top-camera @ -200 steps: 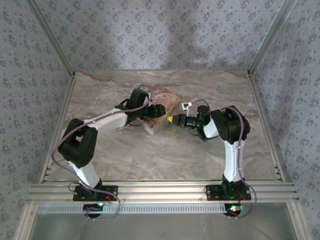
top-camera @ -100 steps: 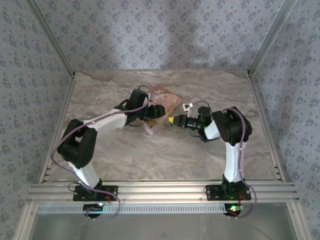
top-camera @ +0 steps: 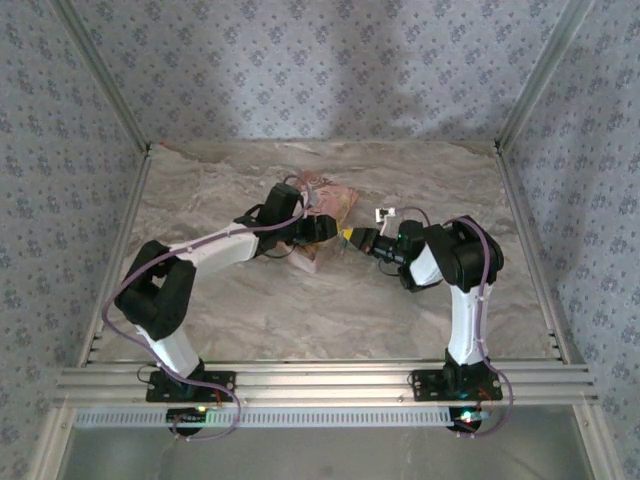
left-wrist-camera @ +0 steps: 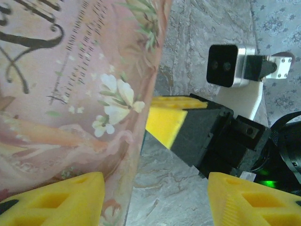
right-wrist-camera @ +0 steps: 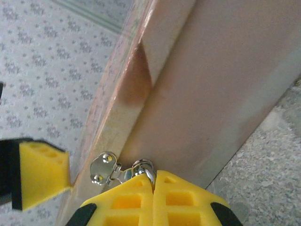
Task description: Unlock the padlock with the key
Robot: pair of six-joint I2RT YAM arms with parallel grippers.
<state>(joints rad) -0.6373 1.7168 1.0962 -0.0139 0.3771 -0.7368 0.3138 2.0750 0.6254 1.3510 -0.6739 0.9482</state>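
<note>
The pink illustrated box (top-camera: pixel 330 196) stands tilted on its edge mid-table. Its silvery hasp (right-wrist-camera: pixel 104 167) shows in the right wrist view. A silvery shackle loop (right-wrist-camera: pixel 146 168) hangs at that hasp, and my right gripper (right-wrist-camera: pixel 153 181) is shut on it. The padlock's dark teal body hangs below the closed fingers. The key is out of view. My left gripper (left-wrist-camera: pixel 153 197) is open, its jaws wide apart, and the box (left-wrist-camera: pixel 70 84) leans over its left finger (left-wrist-camera: pixel 56 197). From above, the right gripper (top-camera: pixel 347 238) meets the box's right edge, close to the left gripper (top-camera: pixel 318 232).
The marble-patterned table (top-camera: pixel 260 310) is fenced by aluminium posts and patterned walls. In the left wrist view the right arm's black body (left-wrist-camera: pixel 211 136) and its camera (left-wrist-camera: pixel 225 66) sit just beyond the box edge. Both arms crowd the table's centre.
The right gripper has moved slightly right at the box's edge. The left arm has shifted right, and the box now stands more upright.
</note>
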